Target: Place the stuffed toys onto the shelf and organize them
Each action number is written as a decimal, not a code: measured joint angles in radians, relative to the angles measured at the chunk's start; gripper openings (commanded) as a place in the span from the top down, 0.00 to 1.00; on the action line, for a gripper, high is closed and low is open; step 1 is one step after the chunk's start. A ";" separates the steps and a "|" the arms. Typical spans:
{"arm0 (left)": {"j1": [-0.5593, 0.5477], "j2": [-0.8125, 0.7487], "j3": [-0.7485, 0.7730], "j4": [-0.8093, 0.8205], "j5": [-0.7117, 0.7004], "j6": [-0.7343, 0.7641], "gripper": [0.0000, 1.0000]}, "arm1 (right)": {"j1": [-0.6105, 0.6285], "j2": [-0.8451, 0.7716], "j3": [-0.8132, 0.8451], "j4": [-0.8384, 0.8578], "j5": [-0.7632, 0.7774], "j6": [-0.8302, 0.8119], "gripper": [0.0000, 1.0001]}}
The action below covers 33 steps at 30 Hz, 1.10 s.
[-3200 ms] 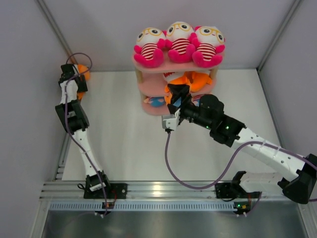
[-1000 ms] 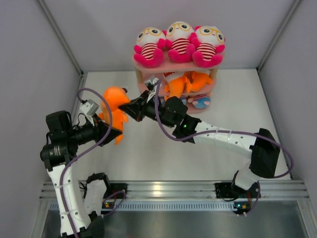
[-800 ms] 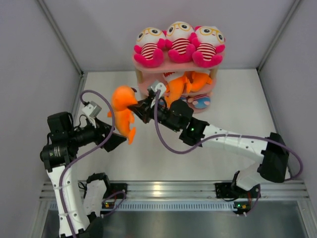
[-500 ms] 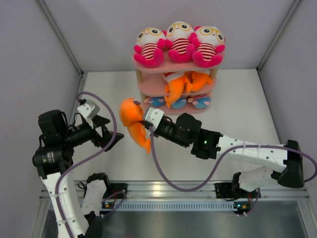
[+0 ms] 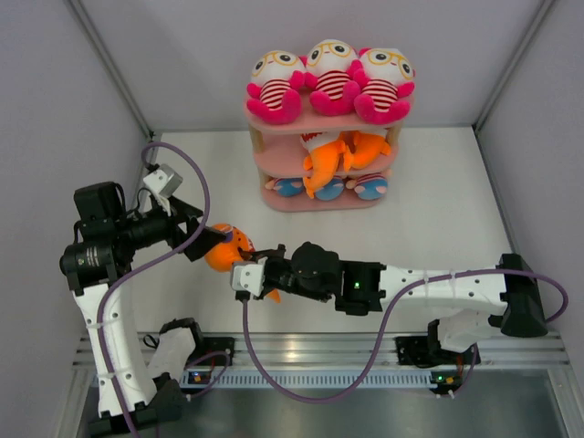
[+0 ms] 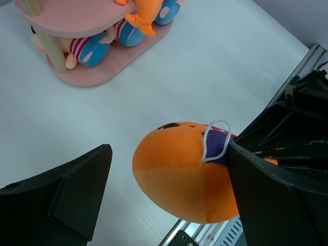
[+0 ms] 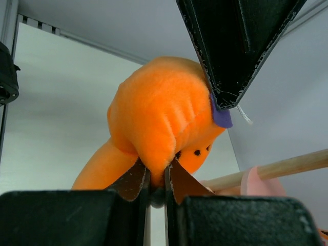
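Room for moving is wide on the white surface (image 5: 438, 196) between my arms and the shelf (image 5: 315, 206), which stands by the far edge. My right claw (image 7: 154, 177) is almost closed and pinches a fold of the orange shark (image 7: 159, 118). My left claw (image 6: 169, 154) is spread wide, with one finger at this toy's head and the other clear of it, towards the front-left edge.

Lab test cell, grey panels (image 5: 55, 109), aluminium rail (image 5: 319, 351)
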 measured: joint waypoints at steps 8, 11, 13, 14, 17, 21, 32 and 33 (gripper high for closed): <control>0.000 -0.054 -0.006 0.000 0.020 0.026 0.02 | -0.013 0.000 0.031 -0.052 0.030 -0.030 1.00; 0.000 -0.080 0.008 0.000 0.027 0.042 0.02 | -0.038 0.000 0.058 -0.055 0.029 -0.022 1.00; 0.000 -0.097 0.011 -0.001 0.039 0.051 0.02 | -0.058 0.000 0.068 -0.052 0.029 -0.020 1.00; 0.000 -0.100 0.011 -0.002 0.042 0.054 0.02 | -0.065 0.000 0.069 -0.053 0.024 -0.019 1.00; -0.001 -0.094 -0.010 -0.002 0.044 0.060 0.02 | -0.068 0.000 0.071 -0.052 -0.002 -0.016 1.00; -0.001 -0.050 -0.027 -0.008 0.044 0.070 0.17 | -0.060 0.000 0.071 -0.052 -0.065 -0.027 1.00; -0.007 -0.060 -0.070 -0.031 0.079 0.118 1.00 | -0.042 -0.080 -0.034 0.056 -0.053 0.012 0.21; -0.007 -0.058 -0.069 -0.029 0.071 0.115 1.00 | -0.042 -0.099 -0.048 0.076 -0.044 0.032 0.18</control>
